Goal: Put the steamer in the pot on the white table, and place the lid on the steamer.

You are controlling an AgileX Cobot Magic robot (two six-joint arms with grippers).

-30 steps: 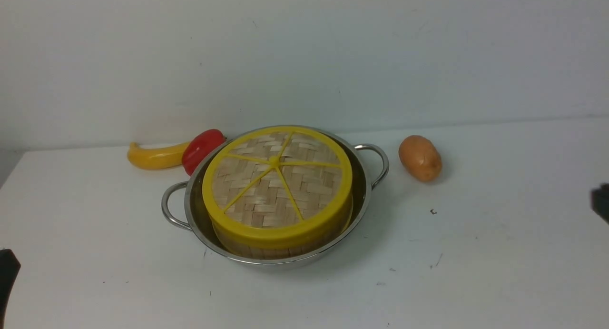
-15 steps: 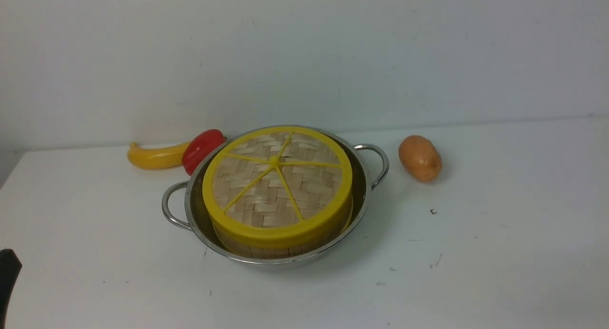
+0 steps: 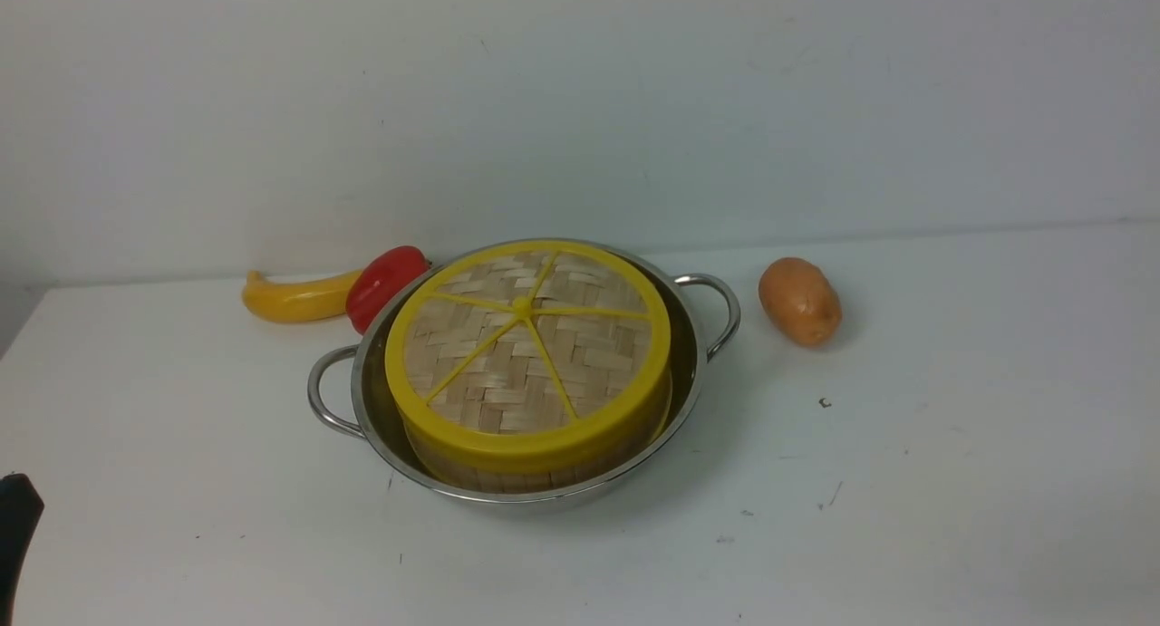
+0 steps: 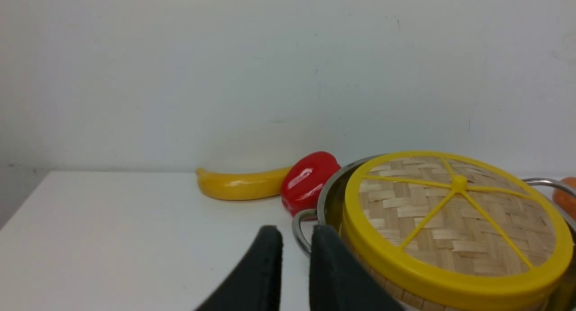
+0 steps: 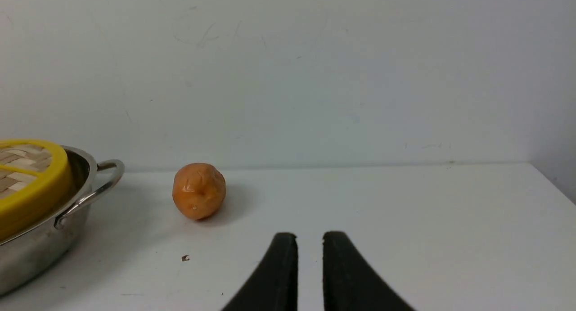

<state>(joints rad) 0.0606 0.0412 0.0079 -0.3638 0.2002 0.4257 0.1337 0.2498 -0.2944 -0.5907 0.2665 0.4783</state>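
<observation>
Now woven-bamboo lid caps steamer inside shiny pot.

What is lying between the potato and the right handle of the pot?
Nothing: between the potato and the pot handle there is only bare white table in the pot's shadow, in the front and right wrist views.

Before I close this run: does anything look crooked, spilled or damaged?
Nothing stands out. The lid sits evenly on the steamer inside the pot; both grippers hold nothing.
</observation>
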